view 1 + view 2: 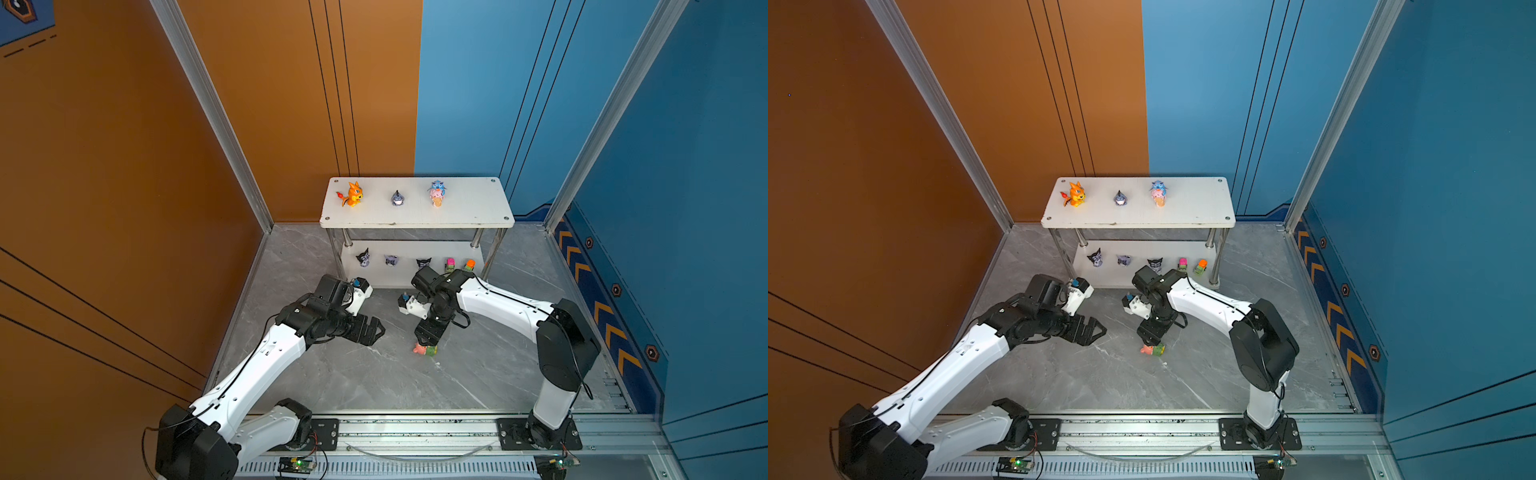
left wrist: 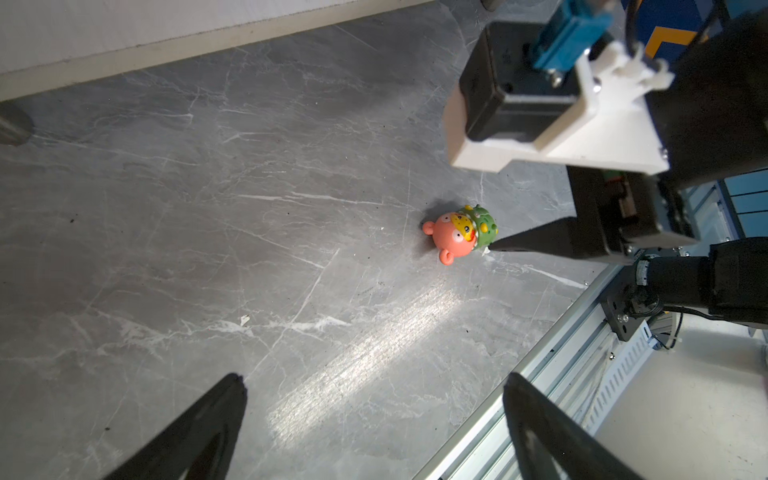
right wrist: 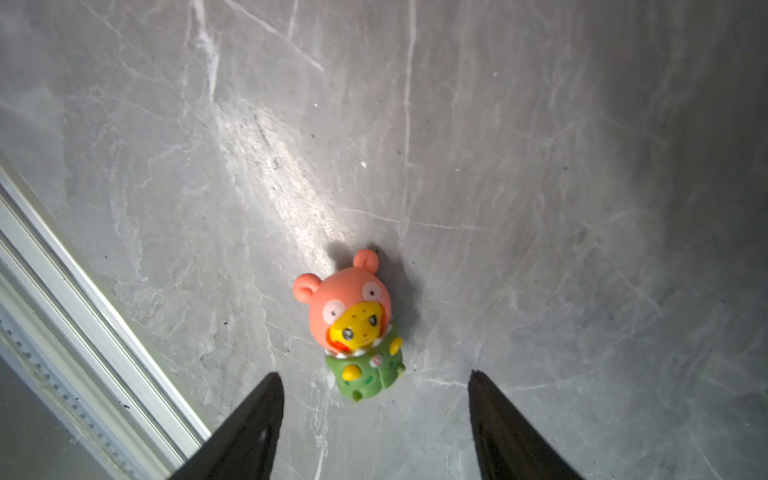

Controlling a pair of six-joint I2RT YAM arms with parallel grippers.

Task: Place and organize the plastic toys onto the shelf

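Pink bear (image 3: 353, 320) well off rail (image 3: 95, 316), right pincer (image 3: 374, 374) spread beside its base, left pincer (image 2: 374, 376) agape.

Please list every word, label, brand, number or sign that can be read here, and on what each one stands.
No words, brands or numbers can be read in any view.
Signs without text: orange chevron arrows and small hexagon emblems on the dark blue strip of the side wall.
The plastic toys, the white two-tier shelf and the pink bear figurine on the floor show no lettering.
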